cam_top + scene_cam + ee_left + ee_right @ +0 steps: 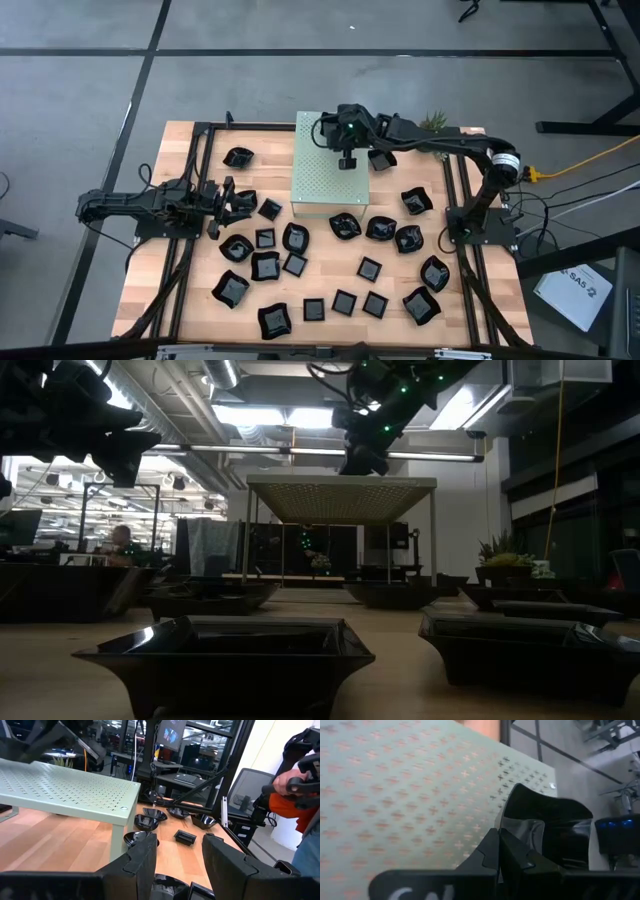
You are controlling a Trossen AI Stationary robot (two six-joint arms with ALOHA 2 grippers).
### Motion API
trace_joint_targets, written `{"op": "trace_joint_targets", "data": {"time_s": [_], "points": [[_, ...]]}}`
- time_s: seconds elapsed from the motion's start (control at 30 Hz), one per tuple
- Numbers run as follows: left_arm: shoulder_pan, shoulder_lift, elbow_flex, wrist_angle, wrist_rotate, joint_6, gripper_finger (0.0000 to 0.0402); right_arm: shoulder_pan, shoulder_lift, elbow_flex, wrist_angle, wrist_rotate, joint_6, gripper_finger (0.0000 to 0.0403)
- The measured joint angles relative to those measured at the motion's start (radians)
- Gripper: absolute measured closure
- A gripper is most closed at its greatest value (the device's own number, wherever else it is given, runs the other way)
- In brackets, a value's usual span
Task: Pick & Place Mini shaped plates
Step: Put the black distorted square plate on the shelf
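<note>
1. At the left of the high view, the left arm (pixel 125 205) is lying low over the wooden table (pixel 190 290), reaching toward the centre of the frame.
2. The left gripper (pixel 232 201) is sitting left of centre with its fingers (pixel 140 865) spread apart and holding nothing, as the left wrist view shows; a black mini plate (pixel 268 209) is lying just to its right.
3. In the middle of the frame, the pale green perforated box (pixel 330 190) is standing upside down on four legs like a small table; the low view is showing it from the side (pixel 340 485).
4. The right gripper (pixel 345 158) is hovering over the top of that box, in the upper centre of the high view.
5. Its fingers are pinched on the rim of a glossy black wavy-rimmed plate (pixel 547 827), which is hanging over the box's perforated top near a corner.
6. The other mini shaped plates (pixel 345 225) are lying scattered across the lower half of the table, with one (pixel 238 157) at the upper left of the box and several on the right side (pixel 416 201).
7. At the upper right, a small spiky plant (pixel 433 121) is standing near the table's far edge beside the right arm (pixel 470 150).
</note>
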Motion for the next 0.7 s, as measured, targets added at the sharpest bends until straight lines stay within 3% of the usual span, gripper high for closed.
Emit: {"op": "trace_joint_targets", "data": {"time_s": [0.2, 0.33, 0.7], "points": [[0.000, 0.000, 0.000, 0.000, 0.000, 0.000, 0.0249, -0.024, 0.006, 0.000, 0.007, -0.004, 0.000, 0.0397], [0.000, 0.000, 0.000, 0.000, 0.000, 0.000, 0.0249, -0.034, 0.012, 0.000, 0.004, -0.073, 0.002, 0.0397], [0.000, 0.000, 0.000, 0.000, 0.000, 0.000, 0.0249, -0.034, 0.013, 0.000, 0.011, -0.078, 0.003, 0.0390]]}}
